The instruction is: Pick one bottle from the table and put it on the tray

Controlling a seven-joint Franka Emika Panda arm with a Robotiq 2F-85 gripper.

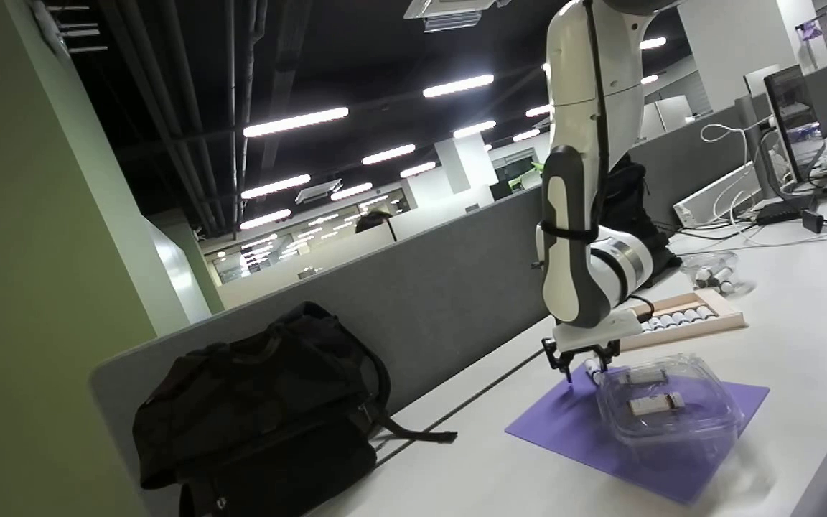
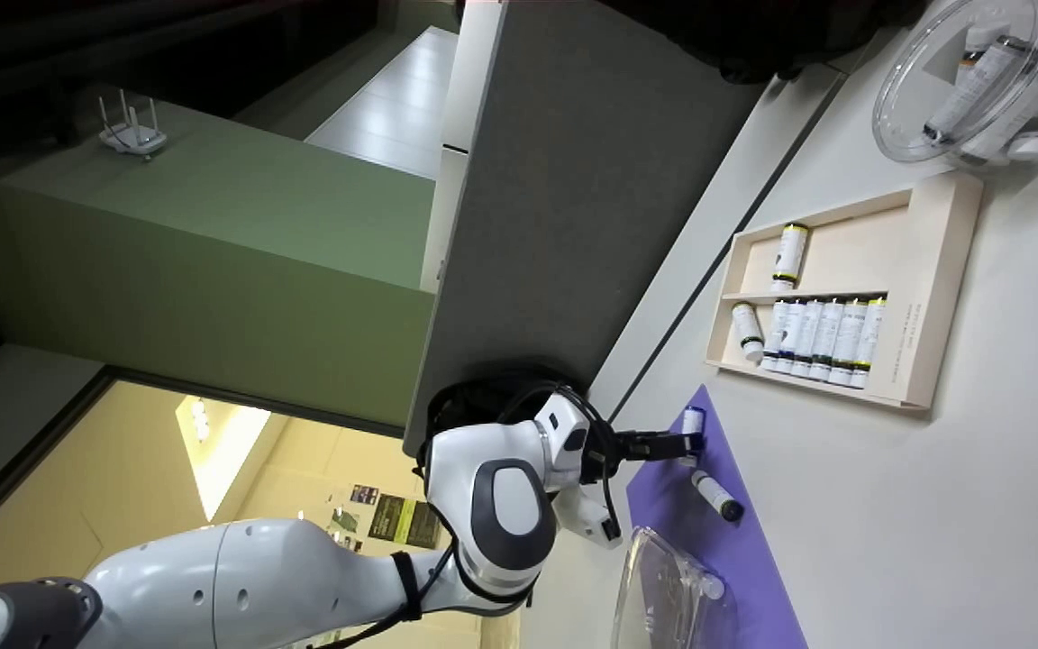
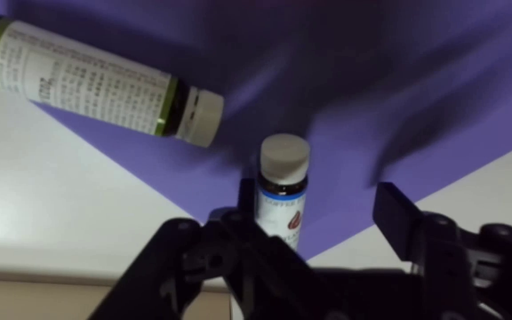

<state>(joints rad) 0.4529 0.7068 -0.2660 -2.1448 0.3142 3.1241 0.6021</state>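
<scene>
"In an exterior view you see the whole tray; in the wrist view?"

"Your tool gapes wide, gripping nothing; the blue-banded bottle lies between its fingers, nearer one."

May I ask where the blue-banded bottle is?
In the wrist view, the blue-banded bottle appears on the purple mat between the fingers of the open gripper, right of and below the green-banded bottle.
</scene>
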